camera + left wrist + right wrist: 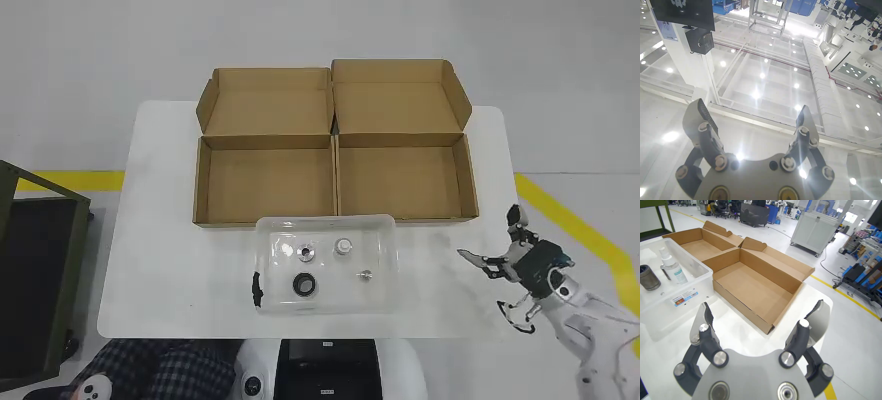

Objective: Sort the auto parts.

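Right gripper (pixel 495 262) at lower right of top view, spread wide, empty. Black ring (pixel 305 285) and small metal auto parts (pixel 366 274) at frame centre in clear plastic tub (pixel 325 219); two open brown cardboard boxes (pixel 265 185) above, probably one per kind. Left wrist view: left gripper (pixel 752 106) wide too, aimed at ceiling (pixel 772 66), seemingly parked. Right wrist view: jaws turned toward tub and boxes, likely ready to reach.

White table (pixel 160 250); brown left box (pixel 265 185); brown right box (pixel 400 182); clear bin (pixel 380 292); black ring (pixel 305 285); yellow floor stripe (pixel 570 215).
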